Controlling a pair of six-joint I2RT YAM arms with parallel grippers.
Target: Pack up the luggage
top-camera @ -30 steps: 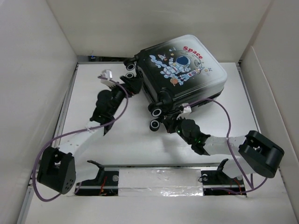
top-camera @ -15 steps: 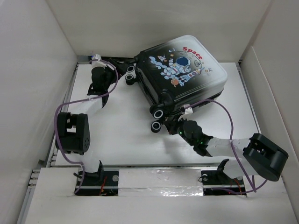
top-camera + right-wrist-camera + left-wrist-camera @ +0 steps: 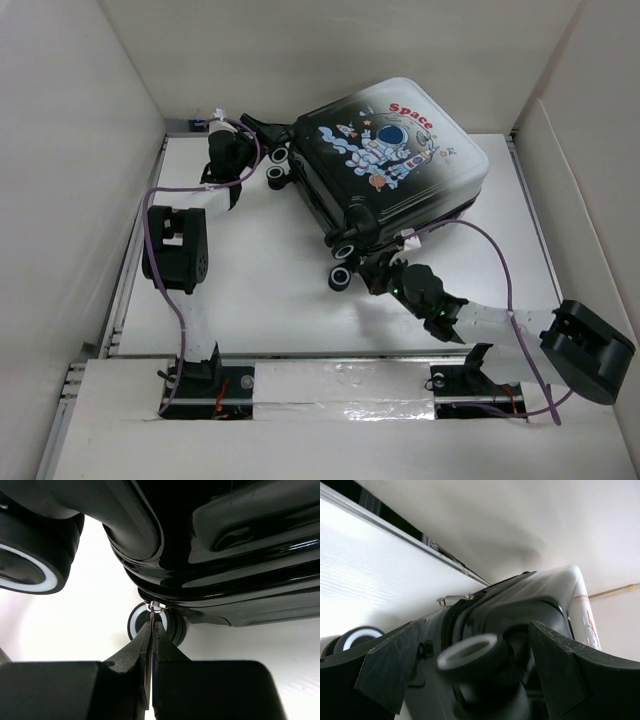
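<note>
Your right gripper (image 3: 152, 630) is closed tight, its two fingers pressed flat together on the small metal zipper pull (image 3: 154, 607) that hangs from the seam of the luggage (image 3: 400, 150). Directly behind the pull sits one black wheel with a white ring (image 3: 172, 625); a second, larger-looking wheel (image 3: 30, 555) fills the upper left of that wrist view. From above, this arm reaches in low from the right to the case's near wheeled corner.

Your left gripper (image 3: 475, 635) stands wide open, one finger on either side of a far wheel (image 3: 468, 651) at the case's other wheeled corner (whether either finger touches it, you cannot tell from here). From above, this arm stretches along the left side of the table (image 3: 260, 300) up to the back wall (image 3: 300, 50).

The luggage lies flat towards the far side of the table, turned at an angle, astronaut print and red "Space" lettering facing up. Its wheeled end points to the near left, and its shell halves lie together.
</note>
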